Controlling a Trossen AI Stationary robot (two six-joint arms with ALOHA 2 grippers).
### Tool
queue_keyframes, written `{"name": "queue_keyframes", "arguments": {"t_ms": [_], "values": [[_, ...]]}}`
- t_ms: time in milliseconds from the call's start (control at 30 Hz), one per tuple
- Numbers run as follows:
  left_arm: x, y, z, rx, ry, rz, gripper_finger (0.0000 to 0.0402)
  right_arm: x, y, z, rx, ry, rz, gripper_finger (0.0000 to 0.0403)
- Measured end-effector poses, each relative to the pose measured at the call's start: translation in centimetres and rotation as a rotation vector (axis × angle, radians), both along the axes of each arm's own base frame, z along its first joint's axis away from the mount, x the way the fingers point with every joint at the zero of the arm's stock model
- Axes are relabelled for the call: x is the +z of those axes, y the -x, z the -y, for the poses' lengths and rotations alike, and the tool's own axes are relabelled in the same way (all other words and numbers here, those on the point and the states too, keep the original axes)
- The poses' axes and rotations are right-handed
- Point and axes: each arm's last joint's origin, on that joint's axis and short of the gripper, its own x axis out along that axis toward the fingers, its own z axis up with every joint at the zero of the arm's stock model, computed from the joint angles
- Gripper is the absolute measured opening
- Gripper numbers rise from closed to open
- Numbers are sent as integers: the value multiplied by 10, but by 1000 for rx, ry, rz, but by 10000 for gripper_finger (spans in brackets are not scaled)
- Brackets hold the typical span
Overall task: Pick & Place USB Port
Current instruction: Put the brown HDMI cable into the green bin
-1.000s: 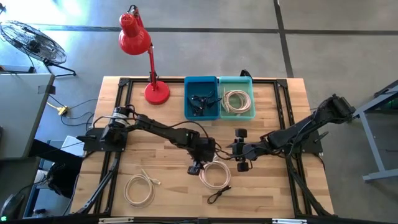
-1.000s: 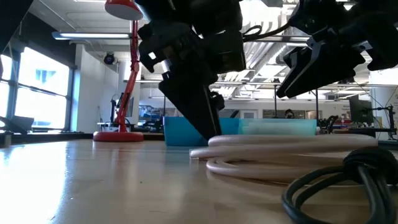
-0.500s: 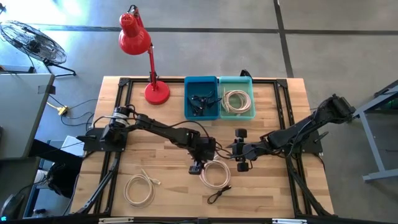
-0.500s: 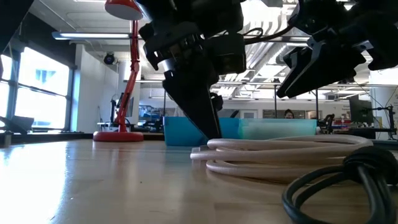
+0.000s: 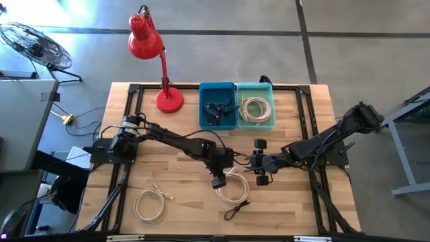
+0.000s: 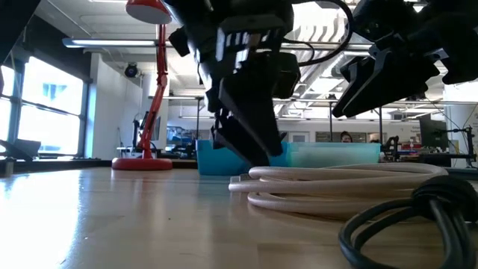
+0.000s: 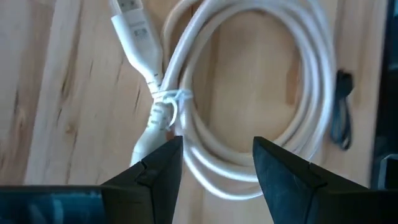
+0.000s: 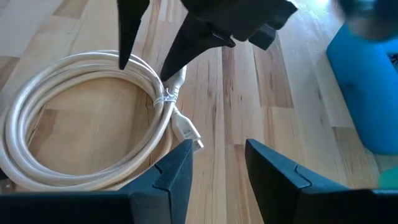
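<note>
The left gripper [image 7: 214, 171] stands half-open, its fingers astride the tied neck of the white cable coil [image 7: 249, 93], holding nothing. The coil lies flat at table centre, plug [image 7: 134, 28] pointing toward ten o'clock. The right gripper [image 5: 254, 162] waits half-open at three o'clock.

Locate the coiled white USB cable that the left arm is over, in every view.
High: white USB cable, table centre-front, under the left claw.
Low: stacked loops right of centre.
Left wrist: fills the frame.
Right wrist: left side.
Shared landmark: its tie wrap.
</note>
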Motion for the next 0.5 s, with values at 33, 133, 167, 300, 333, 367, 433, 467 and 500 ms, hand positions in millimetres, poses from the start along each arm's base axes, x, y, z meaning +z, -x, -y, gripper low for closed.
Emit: {"name": "queue_keyframes", "arguments": {"t_ms": [33,133,167,300,333,367,433,467,500], "values": [[1,-1,0,15,18,3,191,0,0,0,0,0,0,139],[0,-3,0,68,53,-11,191,0,0,0,0,0,0,139],[-1,-4,-2,95,64,-23,191,0,0,0,1,-1,0,139],[-7,-2,-6,187,90,-97,191,0,0,-1,22,-18,-8,139],[-9,-3,-8,204,97,-100,191,0,0,-1,31,-24,-11,139],[-10,-4,-10,221,103,-109,191,0,0,-1,37,-30,-13,139],[-11,-4,-12,247,106,-122,191,0,0,-2,45,-36,-16,139],[-14,-5,-13,269,105,-126,191,0,0,-2,49,-40,-18,139],[-17,-6,-15,285,111,-133,191,0,0,-2,52,-42,-19,139]]}}
